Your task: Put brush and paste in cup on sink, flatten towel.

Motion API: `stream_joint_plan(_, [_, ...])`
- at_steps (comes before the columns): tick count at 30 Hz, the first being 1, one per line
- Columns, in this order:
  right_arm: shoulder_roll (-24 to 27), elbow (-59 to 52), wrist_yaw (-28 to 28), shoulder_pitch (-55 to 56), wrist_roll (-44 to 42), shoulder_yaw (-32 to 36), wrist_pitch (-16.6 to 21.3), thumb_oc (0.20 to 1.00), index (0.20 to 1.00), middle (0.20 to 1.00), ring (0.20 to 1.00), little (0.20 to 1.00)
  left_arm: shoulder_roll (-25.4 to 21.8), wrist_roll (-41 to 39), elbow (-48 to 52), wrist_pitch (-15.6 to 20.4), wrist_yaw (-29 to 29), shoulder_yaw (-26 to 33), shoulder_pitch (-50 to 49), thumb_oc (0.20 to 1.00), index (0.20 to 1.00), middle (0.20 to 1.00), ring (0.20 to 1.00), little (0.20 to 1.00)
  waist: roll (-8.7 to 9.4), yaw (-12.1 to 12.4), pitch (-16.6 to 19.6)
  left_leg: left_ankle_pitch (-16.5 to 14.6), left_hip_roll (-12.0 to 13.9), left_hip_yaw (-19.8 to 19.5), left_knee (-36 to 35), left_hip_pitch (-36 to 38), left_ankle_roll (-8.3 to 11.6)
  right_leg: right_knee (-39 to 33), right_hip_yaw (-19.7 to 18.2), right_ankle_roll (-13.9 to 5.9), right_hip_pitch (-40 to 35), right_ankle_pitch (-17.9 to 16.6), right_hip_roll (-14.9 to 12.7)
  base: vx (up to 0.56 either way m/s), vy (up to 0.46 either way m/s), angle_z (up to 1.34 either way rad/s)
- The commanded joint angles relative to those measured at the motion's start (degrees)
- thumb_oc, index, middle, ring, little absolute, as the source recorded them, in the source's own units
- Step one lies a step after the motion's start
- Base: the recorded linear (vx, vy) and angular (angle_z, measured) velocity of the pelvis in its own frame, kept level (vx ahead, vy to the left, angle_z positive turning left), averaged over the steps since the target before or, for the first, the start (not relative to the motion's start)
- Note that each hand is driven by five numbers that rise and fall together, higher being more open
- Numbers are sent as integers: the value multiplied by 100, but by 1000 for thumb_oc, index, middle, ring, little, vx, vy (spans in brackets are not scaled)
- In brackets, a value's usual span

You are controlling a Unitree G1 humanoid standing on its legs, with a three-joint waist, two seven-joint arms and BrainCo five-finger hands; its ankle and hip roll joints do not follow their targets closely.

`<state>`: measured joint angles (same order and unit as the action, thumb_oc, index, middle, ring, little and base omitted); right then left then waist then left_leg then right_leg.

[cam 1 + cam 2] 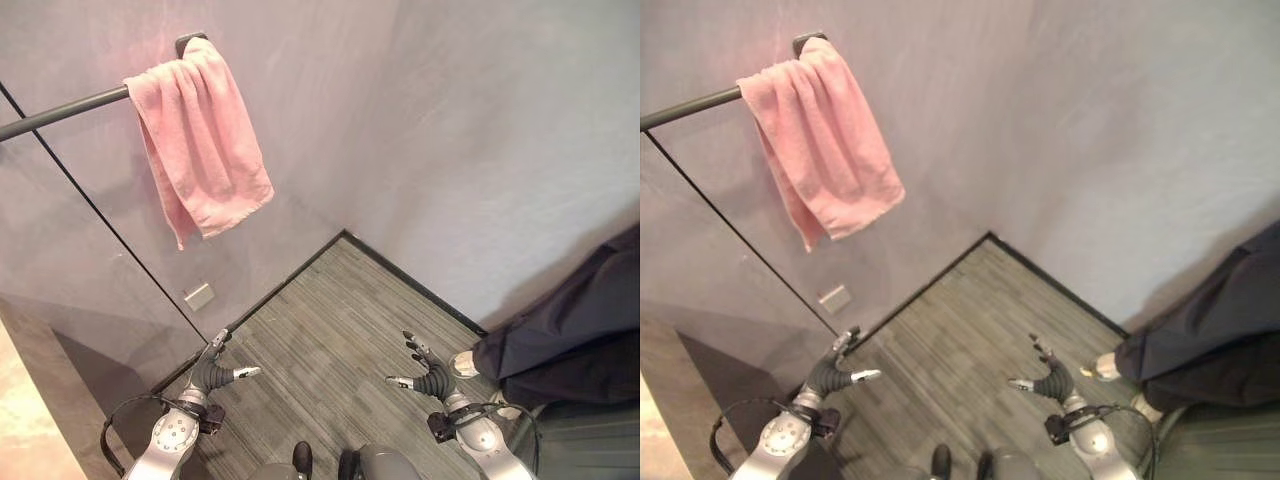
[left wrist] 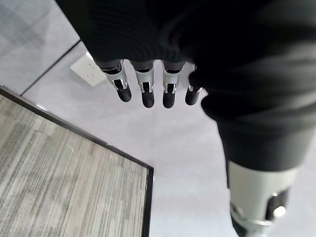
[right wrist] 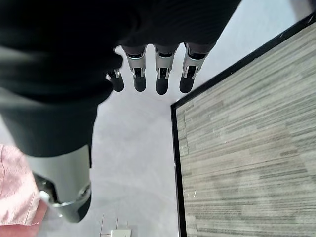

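A pink towel (image 1: 200,140) hangs bunched and crumpled over the end of a dark wall rail (image 1: 60,112) at the upper left; its edge also shows in the right wrist view (image 3: 15,192). My left hand (image 1: 212,372) hovers low at the left over the floor, fingers straight, holding nothing. Low at the right, my right hand (image 1: 428,376) is likewise open and empty. Both hands are well below the towel and apart from it. In the wrist views the fingers (image 2: 143,91) of the left and the fingers (image 3: 160,79) of the right stand straight.
Grey walls meet in a corner above a striped grey floor (image 1: 330,330) with a black skirting line. A white wall socket (image 1: 199,296) sits low on the left wall. A person in dark trousers (image 1: 570,330) with a light shoe (image 1: 462,364) stands at the right.
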<state>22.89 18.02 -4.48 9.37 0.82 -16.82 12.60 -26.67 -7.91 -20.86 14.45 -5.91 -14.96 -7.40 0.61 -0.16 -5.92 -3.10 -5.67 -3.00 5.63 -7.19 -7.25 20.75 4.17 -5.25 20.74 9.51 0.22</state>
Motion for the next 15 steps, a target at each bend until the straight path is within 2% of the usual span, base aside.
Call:
stream_joint_plan(1, [133, -376, 12, -139, -46, 114, 261, 1000, 1000, 1000, 1000, 1000, -282, 94, 119, 302, -114, 84, 147, 1000, 1000, 1000, 1000, 1000, 260, -22, -184, -364, 16, -354, 397, 293, 467, -1079, -509, -259, -199, -1155, -220, 117, -64, 108])
stream_joint_plan(3, [138, -376, 12, -139, -45, 112, 261, 1000, 1000, 1000, 1000, 1000, -278, 94, 117, 304, -115, 85, 147, 1000, 1000, 1000, 1000, 1000, 245, -33, -189, -374, 27, -368, 394, 307, 468, -1087, -495, -257, -218, -1151, -212, 99, -58, 114])
stream_joint_plan(4, [146, -403, 43, -138, -67, 100, 232, 1000, 1000, 1000, 1000, 1000, -218, 67, 48, 308, -159, 46, 241, 1000, 1000, 1000, 1000, 1000, 338, -82, -226, -367, -40, -657, 381, 375, 527, -1235, -780, -315, -268, -1335, -219, 147, -132, 86])
stream_joint_plan(5, [158, -412, 70, -152, -62, 77, 231, 1000, 1000, 1000, 1000, 1000, -205, 76, 18, 313, -162, 27, 264, 1000, 1000, 1000, 1000, 1000, 372, -82, -217, -371, -46, -747, 351, 386, 530, -1251, -783, -301, -312, -1343, -200, 198, -187, 60])
stream_joint_plan(8, [191, -370, 96, -189, -101, 69, 227, 1000, 1000, 1000, 1000, 1000, -168, 76, -85, 318, -167, -35, 263, 1000, 1000, 1000, 1000, 1000, 453, -32, -127, -317, 36, -926, 225, 412, 613, -1338, -606, -241, -462, -1315, -167, 152, -160, 105])
stream_joint_plan(12, [256, -373, 93, -217, -129, 92, 223, 1000, 1000, 1000, 1000, 1000, -137, 28, -143, 270, -169, -82, 302, 1000, 1000, 1000, 1000, 1000, 478, -6, -40, -222, 220, -1090, 123, 465, 746, -1350, -301, -175, -592, -1171, -149, 117, -122, 36])
stream_joint_plan(14, [348, -364, 26, -230, -91, 145, 212, 1000, 1000, 1000, 1000, 1000, -87, 3, -212, 244, -167, -170, 432, 1000, 1000, 1000, 1000, 1000, 465, -73, 24, -159, 409, -1153, 64, 459, 863, -1325, 105, -102, -717, -1003, -217, 176, -179, 66])
stream_joint_plan(15, [351, -339, 4, -224, -92, 164, 209, 1000, 1000, 1000, 1000, 1000, -57, -9, -251, 244, -184, -188, 464, 1000, 1000, 1000, 1000, 1000, 460, -90, 41, -153, 453, -1080, 38, 463, 884, -1313, 190, -94, -755, -964, -242, 165, -131, 98])
